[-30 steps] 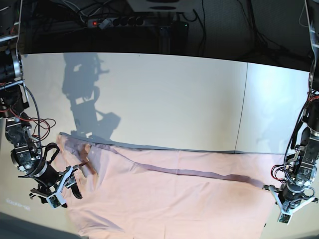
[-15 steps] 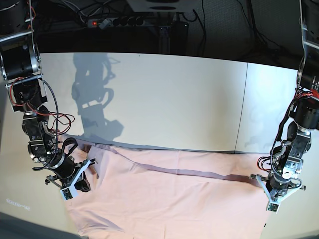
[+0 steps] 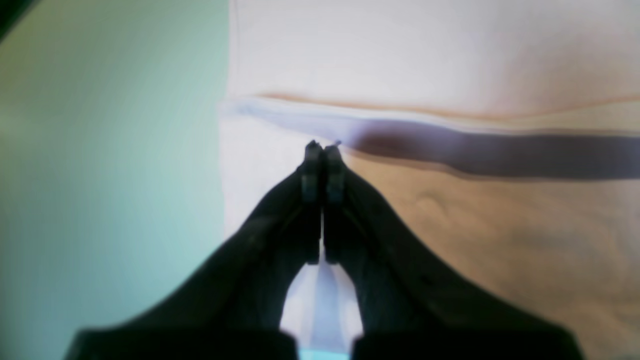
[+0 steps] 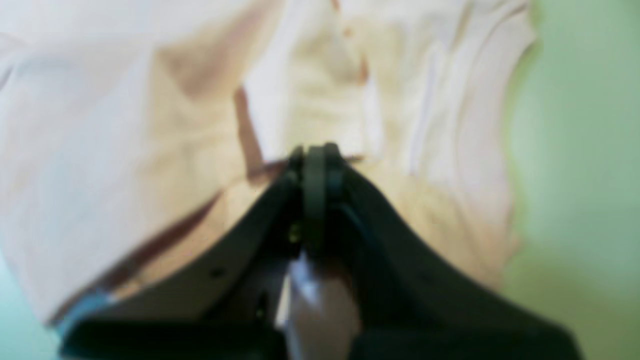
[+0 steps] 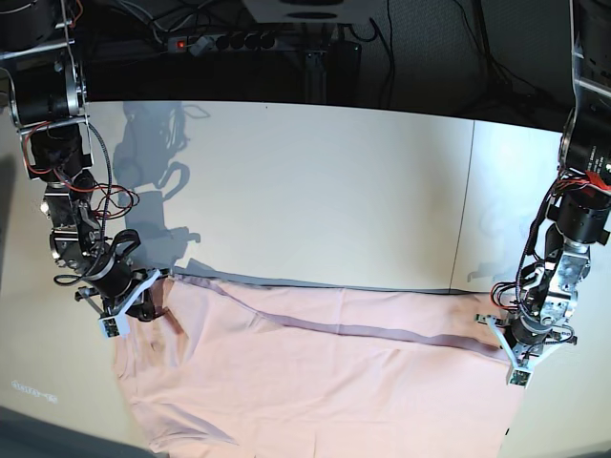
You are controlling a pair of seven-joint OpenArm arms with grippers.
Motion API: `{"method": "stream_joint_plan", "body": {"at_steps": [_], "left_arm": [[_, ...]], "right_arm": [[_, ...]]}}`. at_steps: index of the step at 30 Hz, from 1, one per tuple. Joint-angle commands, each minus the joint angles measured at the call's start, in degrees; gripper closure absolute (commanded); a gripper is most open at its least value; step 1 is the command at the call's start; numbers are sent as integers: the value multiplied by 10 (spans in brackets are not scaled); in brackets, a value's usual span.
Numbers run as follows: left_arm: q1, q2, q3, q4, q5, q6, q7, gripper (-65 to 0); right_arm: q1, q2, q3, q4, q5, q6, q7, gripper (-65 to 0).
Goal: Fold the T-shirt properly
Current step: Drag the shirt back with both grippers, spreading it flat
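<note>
The T-shirt (image 5: pixel 315 382), judged light and limp, lay on the table (image 5: pixel 315 191); its folded edge was pinched by both closed grippers, left (image 5: pixel 516 343) and right (image 5: pixel 141 303), well apart.

Cameras: one overhead base view, two wrist views.
Base looks steeply down over the table (image 5: pixel 315 191), taking in both arms and the shirt (image 5: pixel 325 382). Each wrist camera sits behind its gripper, left (image 3: pixel 322 147) and right (image 4: pixel 315 150), close and blurred, sharing only the shirt's outer edges with base.
</note>
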Motion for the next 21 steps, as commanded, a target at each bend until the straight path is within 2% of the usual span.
{"method": "stream_joint_plan", "body": {"at_steps": [1,7,11,13,18,21], "left_arm": [[-17,-5,-4,6,1,-8,-2,0],[-16,-5,-4,6,10,-9,77,0],[-17,-5,-4,6,12,-58,132,0],[-17,-5,-4,6,12,-68,140,0],[-17,-5,-4,6,12,-69,155,0],[-17,-7,-4,6,12,-95,172,0]], "right_arm": [[12,8,5,9,1,15,15,0],[-5,8,5,9,-4,15,14,0],[-11,8,5,9,-4,15,14,0],[-10,8,5,9,-4,15,14,0],[-10,8,5,9,-5,17,11,0],[-10,8,5,9,-5,16,-3,0]]}}
